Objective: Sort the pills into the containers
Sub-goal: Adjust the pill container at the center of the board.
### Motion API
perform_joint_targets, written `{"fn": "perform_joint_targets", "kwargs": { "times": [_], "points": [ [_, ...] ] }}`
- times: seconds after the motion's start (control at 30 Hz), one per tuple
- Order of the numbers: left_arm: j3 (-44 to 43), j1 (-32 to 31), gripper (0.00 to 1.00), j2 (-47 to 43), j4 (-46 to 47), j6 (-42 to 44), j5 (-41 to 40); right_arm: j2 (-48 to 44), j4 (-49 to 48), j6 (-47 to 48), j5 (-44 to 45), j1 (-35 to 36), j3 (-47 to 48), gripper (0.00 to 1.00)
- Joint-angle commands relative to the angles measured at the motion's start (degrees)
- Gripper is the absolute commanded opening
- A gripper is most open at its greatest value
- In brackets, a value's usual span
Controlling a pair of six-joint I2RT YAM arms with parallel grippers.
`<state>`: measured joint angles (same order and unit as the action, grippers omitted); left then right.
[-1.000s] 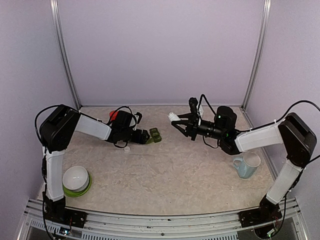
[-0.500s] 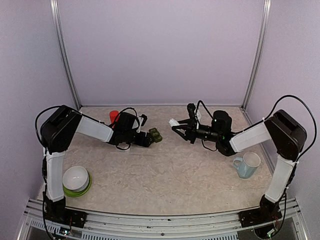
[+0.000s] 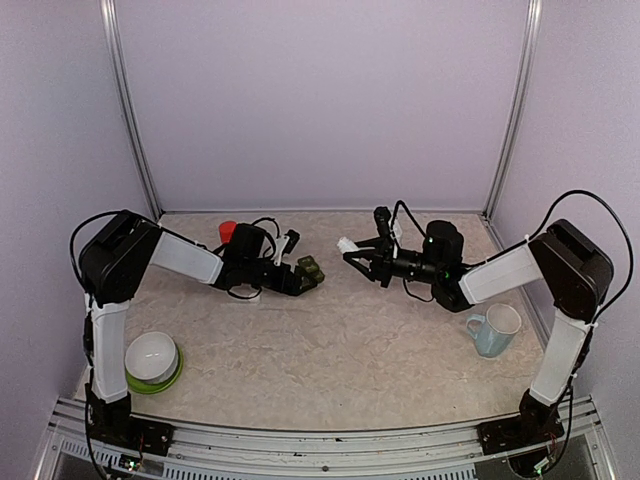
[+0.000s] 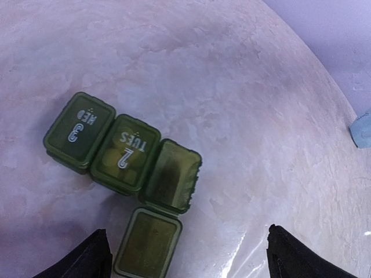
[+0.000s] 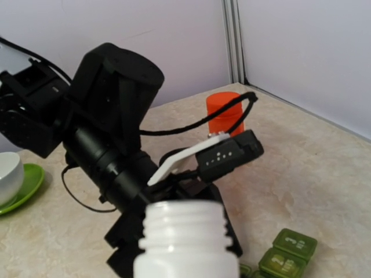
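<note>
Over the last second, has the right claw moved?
Yes, slightly: the right claw, shut on the white bottle, now sits farther from the back edge of the table.

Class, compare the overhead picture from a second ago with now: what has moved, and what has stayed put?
The right arm drew its elbow in and dipped, carrying the white bottle held in the right gripper slightly lower in view. The left gripper, open, shifted only slightly beside the containers. Nothing was picked up or let go. The containers, mug, bowl and orange-red bottle stayed put.

Lab test booth: plain lilac walls [image 3: 320,100], aluminium posts [image 3: 128,100], marbled tabletop [image 3: 350,350]
</note>
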<state>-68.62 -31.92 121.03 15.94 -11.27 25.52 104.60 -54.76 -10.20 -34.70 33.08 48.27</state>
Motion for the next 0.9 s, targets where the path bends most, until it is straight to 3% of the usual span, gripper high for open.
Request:
{"fn": "perform_joint_targets", "kwargs": {
  "times": [0.0,0.37,0.43,0.87],
  "points": [
    [-0.71,-0.99,0.90,0.70,0.88,1.09,4.57,0.26,-0.98,-0.44,-0.52,-0.65,1.56,0.01],
    [0.41,-1.38,0.91,-0.60,2.23,-0.09,2.92,1.38,-0.50,-0.43,-0.52,-1.17,1.96,0.01],
    [1.54,-0.39,0.98,-1.81,3.95,-1.45,2.95,1.99,-0.20,-0.10,-0.61,-1.41,2.45,0.01],
    [10.48,2.32,0.99,-13.63,7.23,-4.91,-3.94,10.12,6.07,4.82,-0.88,-1.65,9.64,0.01]
  ]
}}
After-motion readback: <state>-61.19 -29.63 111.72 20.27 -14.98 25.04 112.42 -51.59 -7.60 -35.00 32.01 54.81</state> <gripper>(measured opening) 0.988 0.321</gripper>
